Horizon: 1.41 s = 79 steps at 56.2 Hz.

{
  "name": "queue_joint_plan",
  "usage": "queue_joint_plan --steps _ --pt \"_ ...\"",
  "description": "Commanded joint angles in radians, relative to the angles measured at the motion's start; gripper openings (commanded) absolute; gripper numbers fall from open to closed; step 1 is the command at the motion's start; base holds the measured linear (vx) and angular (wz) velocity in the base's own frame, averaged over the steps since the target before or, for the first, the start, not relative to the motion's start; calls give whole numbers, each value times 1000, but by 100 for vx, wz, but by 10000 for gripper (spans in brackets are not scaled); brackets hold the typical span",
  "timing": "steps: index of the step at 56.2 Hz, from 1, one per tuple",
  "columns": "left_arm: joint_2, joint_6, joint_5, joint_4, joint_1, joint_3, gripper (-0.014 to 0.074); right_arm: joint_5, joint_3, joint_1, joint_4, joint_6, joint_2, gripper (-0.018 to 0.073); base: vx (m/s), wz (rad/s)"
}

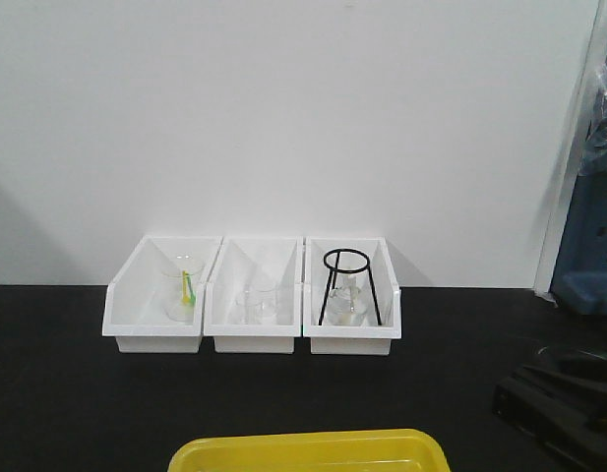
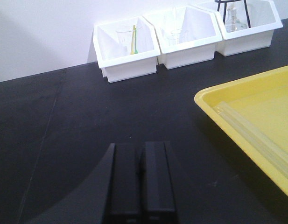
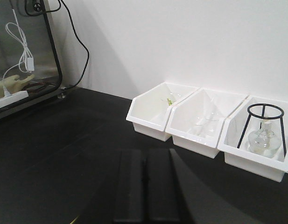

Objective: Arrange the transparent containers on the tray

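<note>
Both pincers read pressed together, nothing between them: left gripper (image 2: 140,186) low over my black tabletop (image 2: 64,140), right gripper (image 3: 144,191) well above it, each aimed toward the white wall (image 1: 283,118). Against it, left to right, three white bins (image 1: 252,295): beaker, glassware, black wire stand (image 1: 347,285). Yellow tray (image 2: 214,100) sits nearest me, a clear test tube (image 2: 256,137) lying flat inside along its left rim, running front to back.
</note>
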Motion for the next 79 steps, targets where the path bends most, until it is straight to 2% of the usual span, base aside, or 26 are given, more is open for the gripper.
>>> queue_joint_plan --steps 1,50,57,63,67,69,70,72,74,76,78,79 --pt "-25 1 -72 0 -1 34 -7 21 -32 -2 -21 -2 -5 -11 0 0" --pt "-24 1 -60 0 -1 33 -7 26 -32 -2 -19 -5 -5 -11 0 0" --pt "-24 1 -60 0 -1 33 -7 43 -32 -2 42 -27 12 -11 0 0" --pt "-24 1 -60 0 -1 33 -7 86 -32 -2 219 -214 33 -11 0 0" --pt "-24 1 -60 0 -1 33 -7 132 -32 -2 460 -468 48 -11 0 0" --pt "-24 1 -60 0 -1 33 -7 168 -32 -2 622 -633 56 -11 0 0" --pt "-24 1 -60 0 -1 33 -7 175 -32 -2 679 -662 59 -11 0 0" --pt "-24 1 -60 0 -1 33 -7 211 -32 -2 800 -814 67 -11 0 0" --pt "-24 1 -60 0 -1 33 -7 251 -32 -2 962 -967 77 -11 0 0" --pt "-24 1 -60 0 -1 33 -7 299 -32 -2 1163 -1147 84 -11 0 0" --pt "-24 1 -60 0 -1 33 -7 332 -32 -2 1321 -1264 87 -11 0 0" --pt "-24 1 -60 0 -1 33 -7 378 -32 -2 1434 -1379 87 -11 0 0"
